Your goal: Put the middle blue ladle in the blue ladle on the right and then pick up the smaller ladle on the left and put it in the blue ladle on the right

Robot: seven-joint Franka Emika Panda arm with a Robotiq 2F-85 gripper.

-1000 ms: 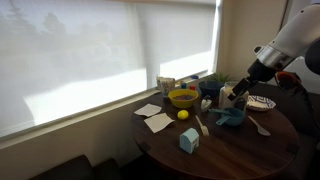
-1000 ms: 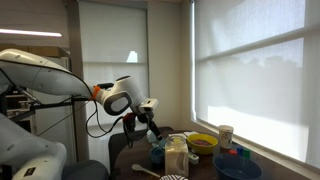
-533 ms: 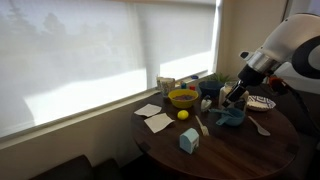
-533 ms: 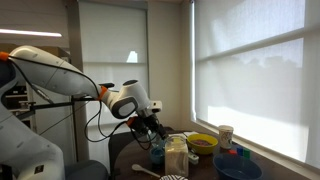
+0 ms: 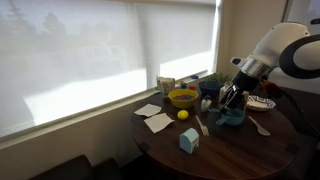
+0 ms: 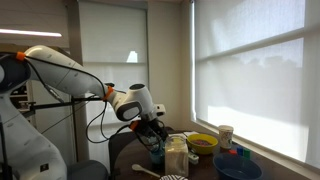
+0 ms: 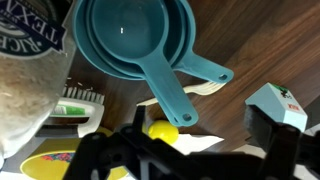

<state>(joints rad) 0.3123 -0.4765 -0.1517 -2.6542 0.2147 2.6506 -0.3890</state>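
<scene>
I am looking at the blue measuring cups (image 7: 130, 35) stacked together just ahead of my gripper (image 7: 190, 142), beyond its fingertips in the wrist view. They are teal plastic with round bowls, sitting upright, a smaller bowl nesting inside a larger one; whether a third is lying in there, I cannot tell. Two flat handles are fanning out from the stack: one handle (image 7: 203, 68) is pointing sideways, the other handle (image 7: 168, 98) is angling back toward me. In an exterior view the stack (image 5: 231, 118) is lying directly beneath my gripper.
</scene>
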